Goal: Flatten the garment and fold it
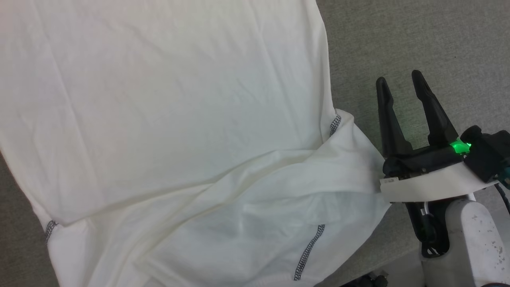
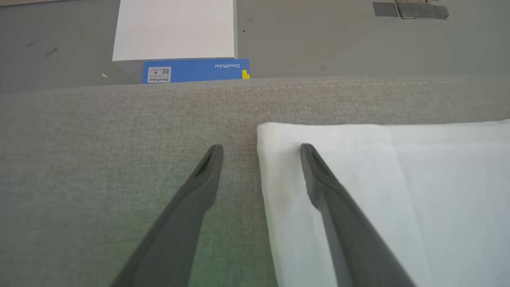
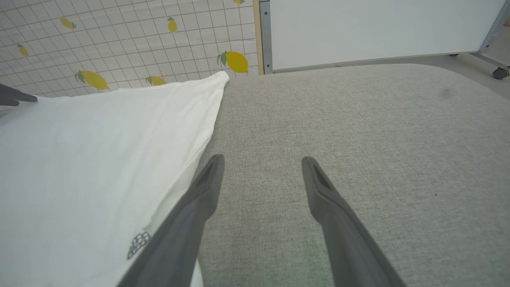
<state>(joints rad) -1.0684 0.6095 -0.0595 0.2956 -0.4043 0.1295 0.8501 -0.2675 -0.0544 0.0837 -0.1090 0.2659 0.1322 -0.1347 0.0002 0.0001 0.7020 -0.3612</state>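
- Right gripper (image 1: 398,76): fingers apart, empty, just beside the shirt (image 1: 159,119).
- Left gripper (image 2: 261,147): you see fingers apart, one over the shirt's corner, one over the grey pad (image 2: 79,159).

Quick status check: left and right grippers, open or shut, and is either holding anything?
Left gripper: open, holding nothing, fingers either side of the garment edge.
Right gripper: open, empty, over the grey surface beside the garment.

The left end effector (image 2: 261,146), spread, straddles the garment (image 2: 418,179) edge.
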